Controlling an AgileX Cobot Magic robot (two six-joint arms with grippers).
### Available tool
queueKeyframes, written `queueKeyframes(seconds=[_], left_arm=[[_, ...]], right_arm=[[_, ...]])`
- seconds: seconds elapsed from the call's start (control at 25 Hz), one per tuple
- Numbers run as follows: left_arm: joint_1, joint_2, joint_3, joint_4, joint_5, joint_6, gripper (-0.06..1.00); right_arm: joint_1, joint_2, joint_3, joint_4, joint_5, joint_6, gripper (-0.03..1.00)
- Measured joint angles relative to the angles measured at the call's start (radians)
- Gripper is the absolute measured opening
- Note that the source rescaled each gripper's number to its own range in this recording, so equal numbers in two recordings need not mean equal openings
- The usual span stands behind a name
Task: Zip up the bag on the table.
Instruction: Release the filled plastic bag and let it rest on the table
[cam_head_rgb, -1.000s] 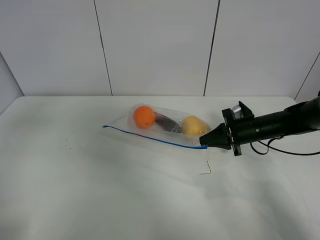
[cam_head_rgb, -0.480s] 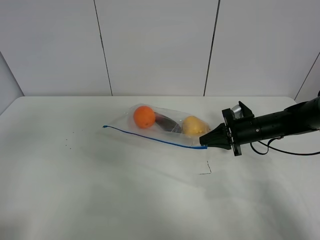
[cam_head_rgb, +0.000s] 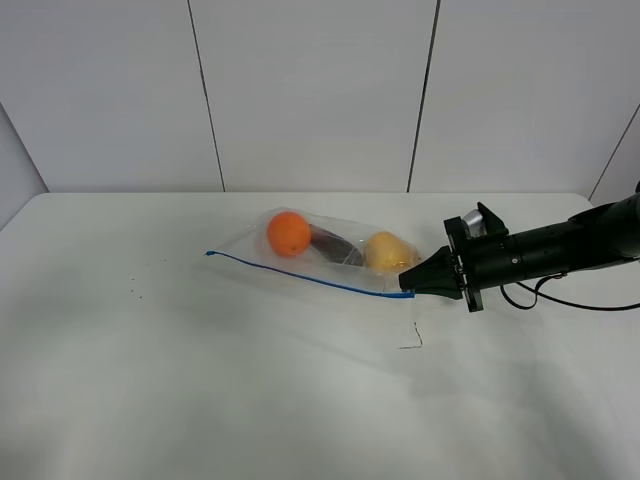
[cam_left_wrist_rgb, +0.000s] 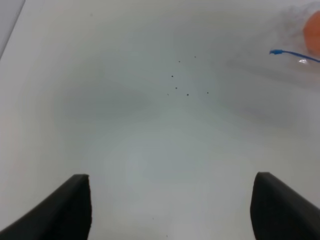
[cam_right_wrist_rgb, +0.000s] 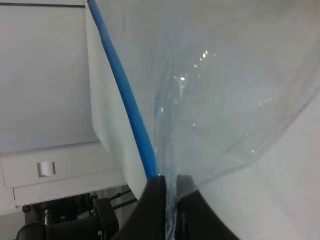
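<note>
The clear bag (cam_head_rgb: 335, 262) lies on the white table (cam_head_rgb: 200, 380), holding an orange (cam_head_rgb: 289, 233), a dark eggplant (cam_head_rgb: 336, 247) and a yellow pear (cam_head_rgb: 388, 251). Its blue zip strip (cam_head_rgb: 300, 276) runs along the near edge. My right gripper (cam_head_rgb: 408, 288) is shut on the strip's right end; in the right wrist view its fingers (cam_right_wrist_rgb: 159, 200) pinch the plastic beside the blue strip (cam_right_wrist_rgb: 127, 102). My left gripper (cam_left_wrist_rgb: 170, 210) is open over bare table; the strip's left tip (cam_left_wrist_rgb: 280, 52) and the orange (cam_left_wrist_rgb: 312, 32) show far from it in the left wrist view.
A small dark wire-like scrap (cam_head_rgb: 413, 340) lies on the table just in front of the right gripper. Tiny dark specks (cam_head_rgb: 135, 290) dot the table's left part. A white panelled wall (cam_head_rgb: 310, 90) stands behind the table.
</note>
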Motion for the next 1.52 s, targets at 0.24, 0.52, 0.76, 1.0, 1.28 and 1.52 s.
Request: queueKeyframes(seconds=[0.24,0.52,0.76,1.0,1.28,1.52], left_arm=[[0.000,-0.128,0.035,-0.019,0.021,0.028,0.88],[0.000,-0.197,0.050,-0.042,0.052,0.033,0.88],[0.000,-0.224,0.101,-0.061,0.059,0.051,0.88],[0.000,-0.224,0.121,-0.062,0.074,0.053,0.88],[0.000,-0.224,0.127,-0.080,0.087,0.053,0.88],[0.000,-0.224,0.130,-0.077,0.097,0.053,0.88]], right_arm=[[0.000,0.000,0.000,0.000,0.000,0.000,0.00],[0.000,0.000,0.000,0.000,0.000,0.000,0.00],[0.000,0.000,0.000,0.000,0.000,-0.001,0.00],[0.000,0.000,0.000,0.000,0.000,-0.001,0.00],[0.000,0.000,0.000,0.000,0.000,-0.001,0.00],[0.000,0.000,0.000,0.000,0.000,-0.001,0.00]])
